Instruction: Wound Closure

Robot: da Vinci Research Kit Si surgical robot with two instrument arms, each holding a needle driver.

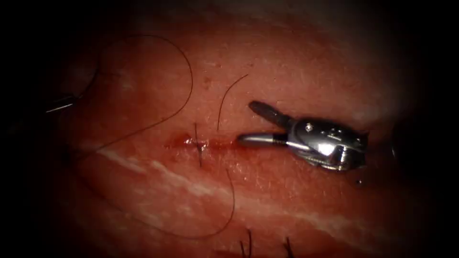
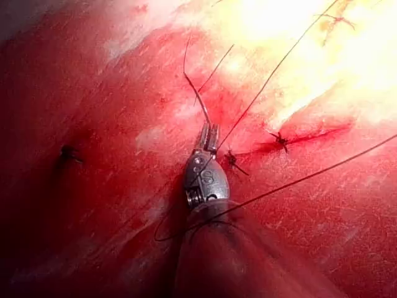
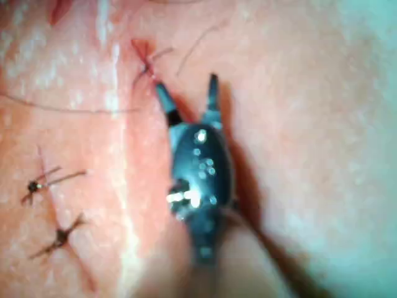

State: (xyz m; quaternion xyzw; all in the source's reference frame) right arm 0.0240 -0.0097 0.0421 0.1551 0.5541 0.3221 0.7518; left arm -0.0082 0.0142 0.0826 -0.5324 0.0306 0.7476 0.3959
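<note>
Tissue [image 1: 296, 67]: soft, moist pork belly; I judge it yields and tears if bitten too near an edge
Right tool [image 1: 247, 123]: jaws spread wide and holding nothing, I see the lower one lying along the right end of the cut, the upper one lifted clear
Left tool [image 2: 209, 131]: jaws pressed together, pinching the curved needle, just beside a knotted stitch
Cut [image 1: 215, 142]: runs across the middle, with red fluid [image 1: 177, 140] at its left end
Thread [image 1: 191, 76]: a long loop over the tissue left of the right tool; light, limp and probably slippery, so I would grip a free stretch squarely, away from any knot
Stitch [image 1: 198, 145]: crosses the cut, tails free
Needle: held in the left tool's jaws
</note>
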